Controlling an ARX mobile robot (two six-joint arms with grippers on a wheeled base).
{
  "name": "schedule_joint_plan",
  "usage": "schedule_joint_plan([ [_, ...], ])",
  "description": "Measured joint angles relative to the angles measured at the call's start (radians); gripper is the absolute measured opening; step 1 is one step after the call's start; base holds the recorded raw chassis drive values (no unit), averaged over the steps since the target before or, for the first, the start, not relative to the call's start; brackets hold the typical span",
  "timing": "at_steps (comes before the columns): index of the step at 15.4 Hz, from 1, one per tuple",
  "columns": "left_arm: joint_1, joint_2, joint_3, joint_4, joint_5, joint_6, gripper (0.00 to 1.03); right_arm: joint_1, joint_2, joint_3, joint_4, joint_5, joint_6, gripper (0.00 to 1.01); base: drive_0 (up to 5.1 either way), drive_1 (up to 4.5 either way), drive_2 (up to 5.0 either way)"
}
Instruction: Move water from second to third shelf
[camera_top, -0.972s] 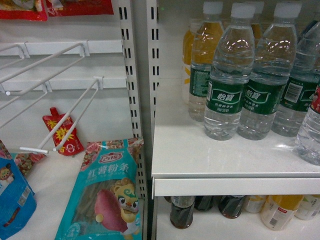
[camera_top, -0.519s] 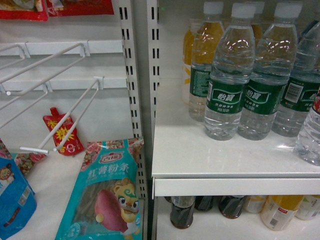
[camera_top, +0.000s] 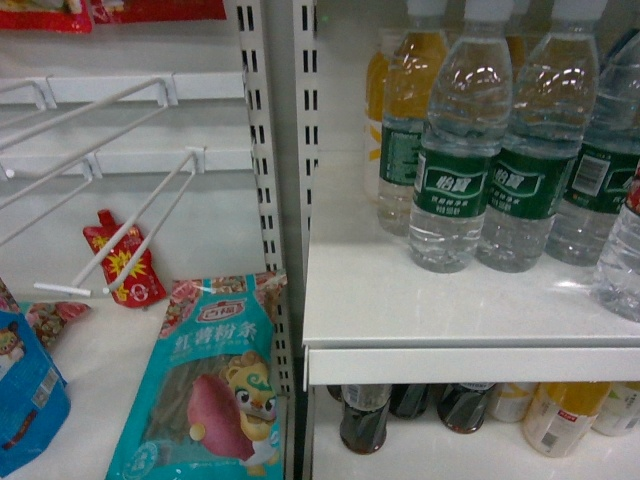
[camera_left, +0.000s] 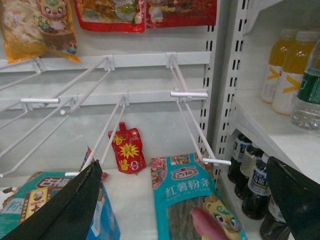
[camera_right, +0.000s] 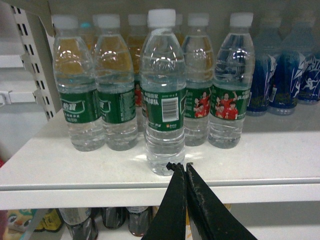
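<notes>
Just ahead, water upright, right gripper closed, apart.

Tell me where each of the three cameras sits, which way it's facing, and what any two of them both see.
Head: on the robot, slanting down at the white shelf with water bottles; no robot parts show.
Left wrist: on the left arm, facing peg hooks and snack bags; open left claw frames the bottom.
Right wrist: on the right arm, level with the shelf, facing the nearest water bottle; shut right claw below.
Shared: head and left wrist both show the teal sweet-potato noodle bag.
</notes>
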Motion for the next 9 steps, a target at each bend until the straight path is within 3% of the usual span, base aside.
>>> schedule_joint_plan([
  [9,0.0,0.0,0.0,-0.002,0.001,0.0,0.98,0.0,0.0,0.0,-0.005,0.0,0.0,0.02,0.0,0.0,0.0],
])
